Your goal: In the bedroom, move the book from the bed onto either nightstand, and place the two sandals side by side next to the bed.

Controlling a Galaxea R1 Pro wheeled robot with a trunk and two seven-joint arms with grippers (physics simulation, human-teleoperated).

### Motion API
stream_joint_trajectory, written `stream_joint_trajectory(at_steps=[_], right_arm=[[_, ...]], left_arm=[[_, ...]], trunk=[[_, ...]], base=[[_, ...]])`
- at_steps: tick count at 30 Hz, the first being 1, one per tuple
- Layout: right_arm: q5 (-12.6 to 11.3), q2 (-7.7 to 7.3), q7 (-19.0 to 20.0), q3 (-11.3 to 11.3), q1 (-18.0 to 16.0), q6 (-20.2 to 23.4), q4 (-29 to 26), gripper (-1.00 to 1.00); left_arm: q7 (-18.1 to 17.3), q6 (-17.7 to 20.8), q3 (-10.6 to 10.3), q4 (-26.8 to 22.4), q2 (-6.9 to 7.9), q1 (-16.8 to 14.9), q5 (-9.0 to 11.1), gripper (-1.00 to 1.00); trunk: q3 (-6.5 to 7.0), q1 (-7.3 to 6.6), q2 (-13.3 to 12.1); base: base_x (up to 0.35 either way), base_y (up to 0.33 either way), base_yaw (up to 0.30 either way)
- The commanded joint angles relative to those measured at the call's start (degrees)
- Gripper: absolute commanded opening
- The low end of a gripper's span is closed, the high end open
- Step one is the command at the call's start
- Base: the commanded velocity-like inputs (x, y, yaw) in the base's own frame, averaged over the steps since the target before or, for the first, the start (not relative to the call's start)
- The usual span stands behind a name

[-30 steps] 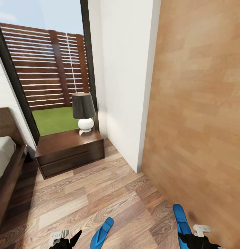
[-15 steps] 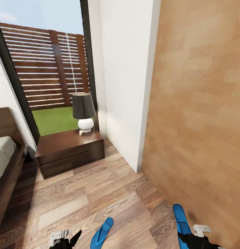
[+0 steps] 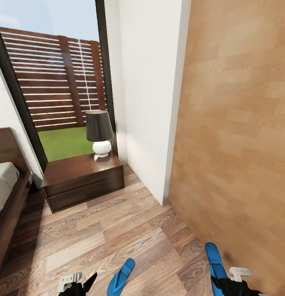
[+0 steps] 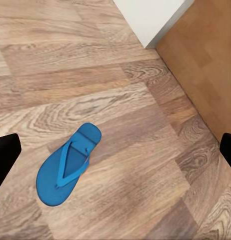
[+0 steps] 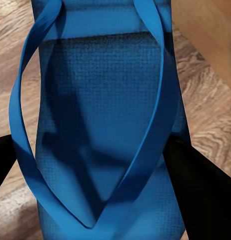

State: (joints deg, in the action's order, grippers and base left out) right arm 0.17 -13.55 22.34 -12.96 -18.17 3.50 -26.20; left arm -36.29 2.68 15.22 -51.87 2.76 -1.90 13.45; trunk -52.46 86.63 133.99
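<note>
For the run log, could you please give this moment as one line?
right gripper: shut on blue sandal | left gripper: open above second sandal on wood floor | nightstand: lamp

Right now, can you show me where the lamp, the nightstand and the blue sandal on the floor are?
lamp (image 3: 98, 125), head view, black shade.
nightstand (image 3: 78, 167), head view, glossy top.
sandal on the floor (image 4: 68, 164), left wrist view, strap.

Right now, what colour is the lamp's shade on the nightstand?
Black. The lamp has a white round base and stands on the dark brown nightstand, best seen in the head view.
</note>
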Motion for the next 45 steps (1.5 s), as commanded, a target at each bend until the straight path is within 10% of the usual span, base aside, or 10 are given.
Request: stream_joint_trajectory(at_steps=[1, 13, 20, 24, 31, 45], right_arm=[[0.04, 0.05, 0.34, -0.4, -0.02, 0.37, -0.07, -1.0], [0.16, 0.09, 0.26, -0.4, -0.02, 0.35, -0.07, -1.0], [0.16, 0.08, 0.25, -0.4, -0.02, 0.34, -0.07, -1.0], [0.16, 0.1, 0.25, -0.4, -0.02, 0.36, -0.06, -1.0], [0.17, 0.1, 0.25, -0.4, -0.02, 0.37, -0.04, -1.0], [0.18, 0.1, 0.25, -0.39, -0.02, 0.34, 0.0, -1.0]], left_arm=[[0.06, 0.42, 0.02, -0.65, -0.19, -0.06, 0.43, 1.0], [12.9, 12.34, -4.97, -17.43, -1.73, -4.64, -3.02, 1.0], [22.19, 21.12, -17.24, -18.76, -2.95, -12.67, -4.69, 1.0], [27.7, 23.36, -23.14, -16.55, -6.02, -15.89, -7.45, 1.0], [40.86, 21.31, -25.08, -1.73, -12.52, -20.95, -16.62, 1.0], [42.04, 5.89, -25.19, 10.51, -11.36, -21.37, -19.75, 1.0]], trunk=[[-0.05, -0.01, 0.02], [-0.05, -0.01, 0.02], [-0.05, -0.01, 0.02], [-0.05, -0.01, 0.02], [-0.05, -0.01, 0.02], [-0.05, -0.01, 0.02]], base=[[0.0, 0.0, 0.0], [0.0, 0.0, 0.0], [0.0, 0.0, 0.0], [0.0, 0.0, 0.0], [0.0, 0.0, 0.0], [0.0, 0.0, 0.0]])
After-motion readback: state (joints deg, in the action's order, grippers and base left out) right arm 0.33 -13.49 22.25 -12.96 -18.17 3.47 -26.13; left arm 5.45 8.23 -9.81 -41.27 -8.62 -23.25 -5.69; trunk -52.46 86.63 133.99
